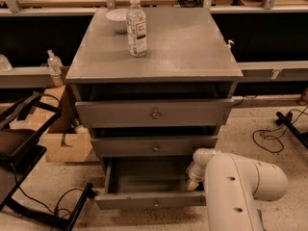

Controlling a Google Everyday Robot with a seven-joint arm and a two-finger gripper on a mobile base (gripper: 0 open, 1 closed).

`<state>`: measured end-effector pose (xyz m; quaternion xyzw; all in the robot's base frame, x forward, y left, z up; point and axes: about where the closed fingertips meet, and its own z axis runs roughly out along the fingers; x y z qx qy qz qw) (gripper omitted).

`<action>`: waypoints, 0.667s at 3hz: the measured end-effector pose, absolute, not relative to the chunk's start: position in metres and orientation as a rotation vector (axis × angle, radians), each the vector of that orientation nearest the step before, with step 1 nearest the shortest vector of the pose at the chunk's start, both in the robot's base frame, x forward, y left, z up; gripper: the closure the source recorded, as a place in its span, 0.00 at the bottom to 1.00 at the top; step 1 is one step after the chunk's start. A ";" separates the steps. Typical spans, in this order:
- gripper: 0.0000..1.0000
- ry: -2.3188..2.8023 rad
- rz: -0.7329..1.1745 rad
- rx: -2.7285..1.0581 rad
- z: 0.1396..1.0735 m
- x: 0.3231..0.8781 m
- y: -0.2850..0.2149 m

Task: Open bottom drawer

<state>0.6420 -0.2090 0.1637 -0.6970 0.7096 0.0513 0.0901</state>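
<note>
Opening is judged nearly done: bottom drawer [149, 199] is pulled well out; gripper [192, 183], state not discernible, is seen at its right end.

The bottom drawer [144, 199] of the grey cabinet [192, 47] stands pulled out, its inside showing. The gripper [193, 184] sits at the drawer's right end, at the tip of the white arm [240, 186]. A water bottle [136, 27] and a bowl [115, 19] stand on top.
</note>
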 end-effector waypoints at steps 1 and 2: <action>0.62 2.111 0.158 -2.074 0.161 0.640 -0.208; 0.85 2.112 0.163 -2.077 0.159 0.638 -0.207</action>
